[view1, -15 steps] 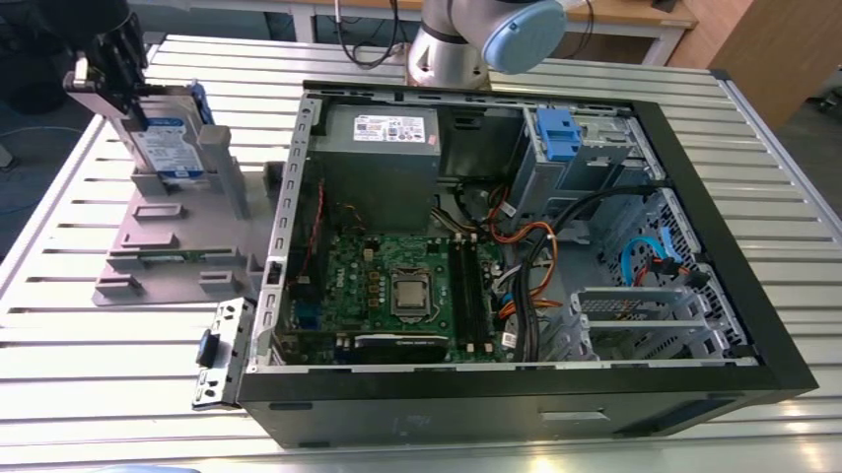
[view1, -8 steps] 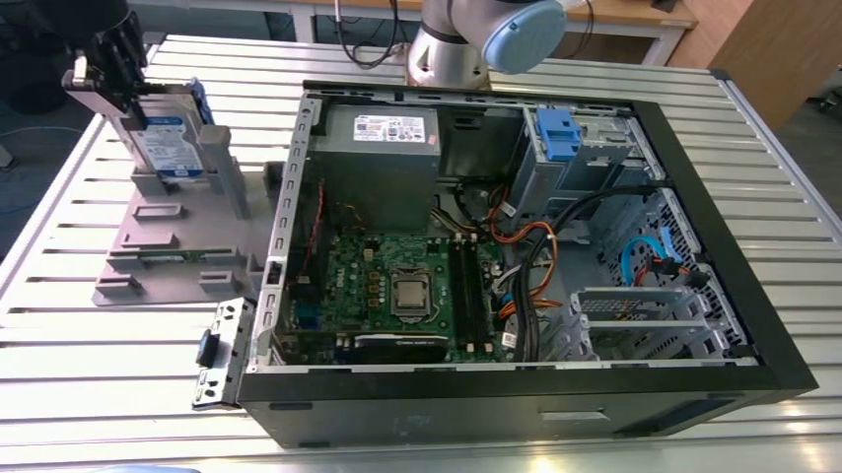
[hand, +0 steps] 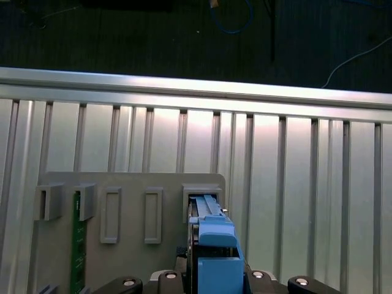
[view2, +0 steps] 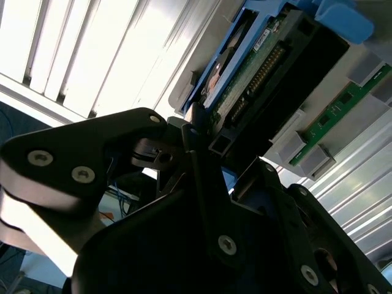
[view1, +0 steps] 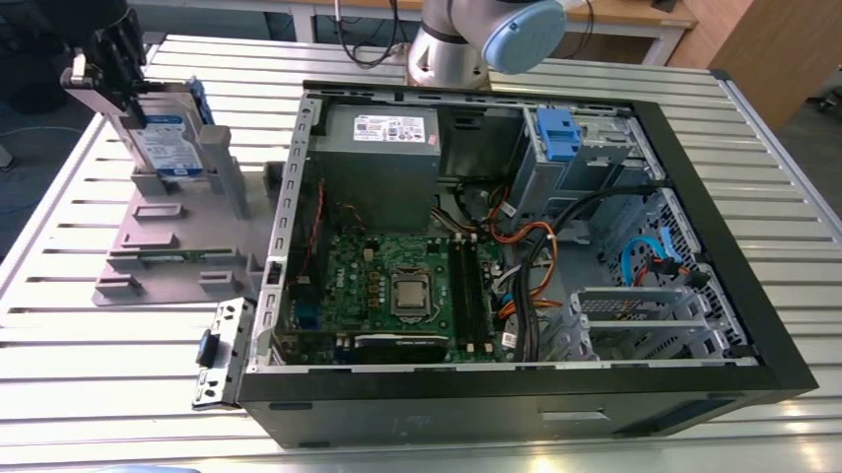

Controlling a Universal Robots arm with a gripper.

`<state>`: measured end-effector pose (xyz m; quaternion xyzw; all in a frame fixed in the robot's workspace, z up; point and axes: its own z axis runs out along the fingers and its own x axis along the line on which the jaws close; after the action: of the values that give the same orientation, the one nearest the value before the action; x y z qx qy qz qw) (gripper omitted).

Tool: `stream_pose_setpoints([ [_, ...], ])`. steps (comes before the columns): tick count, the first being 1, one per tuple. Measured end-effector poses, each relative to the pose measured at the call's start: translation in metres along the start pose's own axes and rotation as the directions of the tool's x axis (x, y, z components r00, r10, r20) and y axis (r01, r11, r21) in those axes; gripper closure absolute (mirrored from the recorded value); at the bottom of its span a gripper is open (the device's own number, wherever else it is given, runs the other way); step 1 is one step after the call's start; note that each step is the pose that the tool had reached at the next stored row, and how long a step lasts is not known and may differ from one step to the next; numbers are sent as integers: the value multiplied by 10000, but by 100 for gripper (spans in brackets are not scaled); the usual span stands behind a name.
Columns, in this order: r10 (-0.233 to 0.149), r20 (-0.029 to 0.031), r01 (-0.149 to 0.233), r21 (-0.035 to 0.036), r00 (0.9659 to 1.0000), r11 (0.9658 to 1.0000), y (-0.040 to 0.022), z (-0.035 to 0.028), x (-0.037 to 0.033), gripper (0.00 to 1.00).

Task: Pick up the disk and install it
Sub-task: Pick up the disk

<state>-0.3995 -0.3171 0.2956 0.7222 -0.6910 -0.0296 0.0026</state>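
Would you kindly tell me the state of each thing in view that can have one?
disk: upright in the grey stand, not yet installed.
gripper: at the disk's top edge.
computer case: open, side panel off.
memory stick: standing in a stand slot.

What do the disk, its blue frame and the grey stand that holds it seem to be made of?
The disk: seemingly metal, a silver body with a dull sheen, and a white label that looks like paper. Its blue frame: probably plastic, with an even matte colour and moulded edges. The grey stand: likely plastic, flat matte grey without reflections; the look does not settle it.
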Motion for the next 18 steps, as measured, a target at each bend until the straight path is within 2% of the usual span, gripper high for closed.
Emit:
stream_pose_setpoints([
  [18,0,0,0,0,10000,10000,4,-86,-3,63],
])
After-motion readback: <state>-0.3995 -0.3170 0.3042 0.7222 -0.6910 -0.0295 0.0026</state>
